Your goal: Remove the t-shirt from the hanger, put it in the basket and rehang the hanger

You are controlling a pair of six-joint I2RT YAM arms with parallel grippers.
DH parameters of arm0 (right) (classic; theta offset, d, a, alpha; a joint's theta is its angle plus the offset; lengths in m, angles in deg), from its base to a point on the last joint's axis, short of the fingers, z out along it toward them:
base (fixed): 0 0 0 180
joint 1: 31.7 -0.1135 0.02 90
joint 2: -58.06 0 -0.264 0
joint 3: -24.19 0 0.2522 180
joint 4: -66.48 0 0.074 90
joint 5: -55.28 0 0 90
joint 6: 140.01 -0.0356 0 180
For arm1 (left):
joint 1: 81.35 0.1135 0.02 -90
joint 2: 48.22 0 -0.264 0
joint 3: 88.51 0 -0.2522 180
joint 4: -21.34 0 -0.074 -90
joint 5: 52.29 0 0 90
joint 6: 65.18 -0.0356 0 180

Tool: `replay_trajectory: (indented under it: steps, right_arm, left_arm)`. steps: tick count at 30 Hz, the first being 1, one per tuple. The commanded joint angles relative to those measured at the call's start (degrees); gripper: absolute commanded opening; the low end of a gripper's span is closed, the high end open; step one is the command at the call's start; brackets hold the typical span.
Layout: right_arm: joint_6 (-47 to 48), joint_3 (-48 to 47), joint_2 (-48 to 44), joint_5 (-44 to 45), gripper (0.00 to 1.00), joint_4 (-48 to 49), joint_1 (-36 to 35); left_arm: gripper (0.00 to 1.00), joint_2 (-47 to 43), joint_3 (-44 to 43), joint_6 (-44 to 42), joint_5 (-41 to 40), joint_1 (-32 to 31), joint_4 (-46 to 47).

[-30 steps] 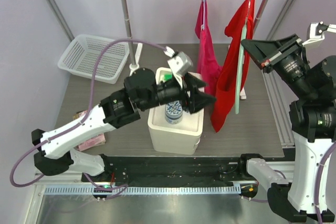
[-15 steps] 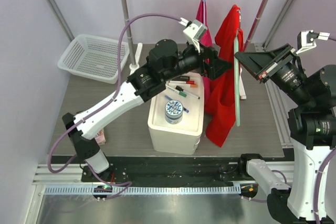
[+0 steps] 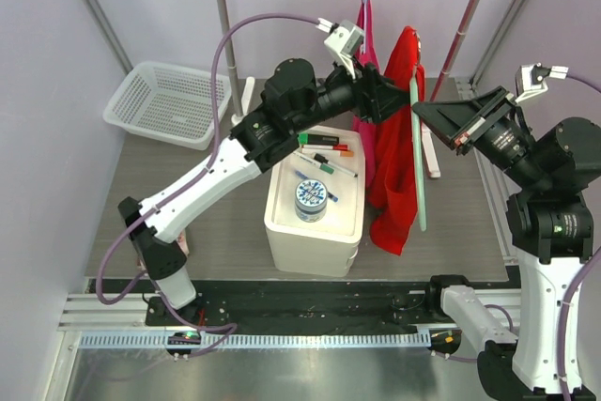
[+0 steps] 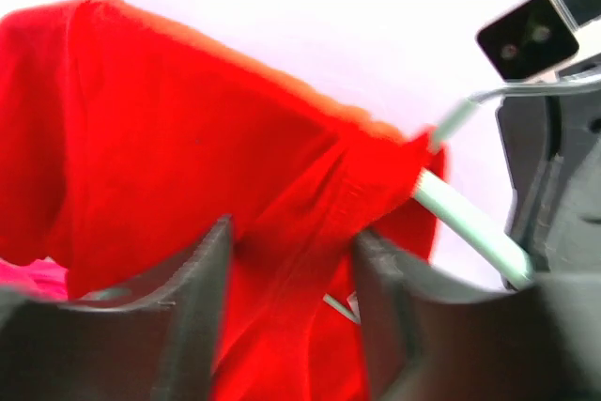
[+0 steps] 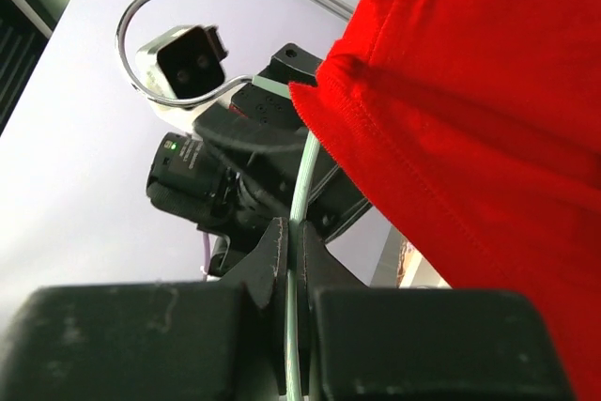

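Little is done: the red t-shirt [image 3: 392,166] is still draped on the green hanger [image 3: 420,190], which the right gripper [image 5: 295,255] pinches tight, while the left gripper [image 4: 291,265], jaws wide, straddles cloth beside that hanger.

The left arm [image 3: 211,180] and right arm [image 3: 549,326] are wearing white shells over black joints; a purple cable [image 3: 268,16] is looping along the left.

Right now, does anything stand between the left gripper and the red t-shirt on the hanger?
Nothing visible. The left gripper has its open fingers either side of the red fabric t-shirt, beside the pale green plastic hanger that the right gripper clamps.
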Motion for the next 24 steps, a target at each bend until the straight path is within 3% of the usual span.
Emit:
replay_trajectory:
  steps: [1,3,4,6,13,18,24]
  right_arm:
    - [-0.55,-0.73,-2.21,-1.77,0.01,4.56,-0.21]
    - [-0.55,0.84,-3.09,-2.03,0.01,3.76,-0.21]
    - [-0.38,1.64,-3.53,-2.12,0.01,3.15,-0.21]
    - [-0.11,3.83,-5.02,-2.3,0.01,2.35,-0.21]
    - [2.61,14.55,-12.57,-6.59,0.01,-0.2,-0.21]
    - [4.98,20.45,-16.62,-11.35,0.01,-0.02,-0.21]
    - [7.09,19.4,-18.38,-15.56,0.01,-0.11,-0.21]
  left_arm:
    - [0.33,1.71,-3.03,1.12,1.86,0.56,2.39]
    - [0.17,2.15,-4.17,0.68,0.99,0.65,1.87]
    - [0.01,2.85,-5.39,0.42,0.28,0.82,1.26]
    - [0.0,3.21,-6.19,0.15,-1.3,1.18,0.38]
    - [0.0,4.26,-4.17,-3.36,-17.99,1.96,6.08]
    - [0.0,10.93,-9.97,-3.71,-18.01,3.02,6.79]
    - [0.0,20.42,-22.36,-4.16,-21.42,3.9,0.46]
